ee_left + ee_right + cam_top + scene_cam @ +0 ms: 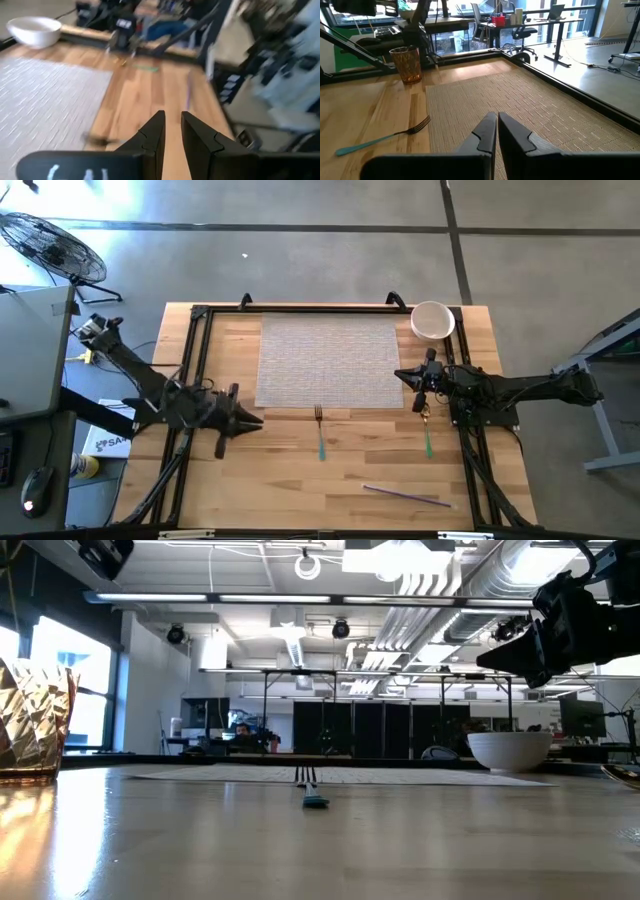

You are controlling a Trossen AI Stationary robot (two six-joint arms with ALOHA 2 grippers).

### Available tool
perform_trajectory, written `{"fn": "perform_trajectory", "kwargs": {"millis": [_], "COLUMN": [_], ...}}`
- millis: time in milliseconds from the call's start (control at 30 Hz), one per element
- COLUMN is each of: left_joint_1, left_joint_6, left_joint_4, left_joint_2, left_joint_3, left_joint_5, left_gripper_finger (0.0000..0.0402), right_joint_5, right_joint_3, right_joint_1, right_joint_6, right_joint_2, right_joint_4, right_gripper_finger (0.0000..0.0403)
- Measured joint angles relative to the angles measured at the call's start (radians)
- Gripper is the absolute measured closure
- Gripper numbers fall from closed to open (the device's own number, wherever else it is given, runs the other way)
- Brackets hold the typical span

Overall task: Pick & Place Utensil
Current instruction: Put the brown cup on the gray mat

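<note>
High view has a teal-handled fork [320,432] lying on the bench [300,480], tines just touching the near edge of the woven placemat [330,362]. Left gripper [243,420] hovers beside it, fingers [155,135] nearly clenched, holding nothing. Right gripper [410,375] sits at the mat's right edge near the white bowl [433,320], fingers [487,131] pressed together, empty too.

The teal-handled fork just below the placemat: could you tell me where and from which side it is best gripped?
Grip the fork at mid-handle, from straight above. It lies flat on the wooden table, tines touching the placemat, its handle free on both sides, so fingers could straddle it crosswise. The left end effector looks nearer.
</note>
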Motion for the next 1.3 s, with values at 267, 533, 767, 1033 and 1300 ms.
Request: {"fn": "perform_trajectory", "kwargs": {"millis": [267, 533, 767, 1033, 1300], "left_joint_1": [-0.156, -0.192, -0.192, -0.192, -0.191], "left_joint_6": [-0.151, -0.2, -0.2, -0.359, -0.543], "left_joint_4": [-0.438, -0.67, -0.683, -0.841, -1.018], "left_joint_2": [0.14, 0.152, 0.155, 0.104, 0.064], "left_joint_3": [0.265, 0.331, 0.33, 0.33, 0.33], "left_joint_5": [-0.068, -0.008, 0.008, 0.082, 0.092], "left_gripper_finger": [0.0342, 0.0342, 0.0342, 0.0341, 0.0333], "right_joint_5": [0.0, 0.0, 0.0, 0.0, 0.0], "right_joint_3": [0.0, 0.0, 0.0, 0.0, 0.0], "right_joint_1": [0.0, 0.0, 0.0, 0.0, 0.0], "right_joint_6": [0.0, 0.0, 0.0, 0.0, 0.0], "right_joint_2": [0.0, 0.0, 0.0, 0.0, 0.0], "right_joint_4": [0.0, 0.0, 0.0, 0.0, 0.0], "right_gripper_finger": [0.0391, 0.0391, 0.0391, 0.0391, 0.0391]}}
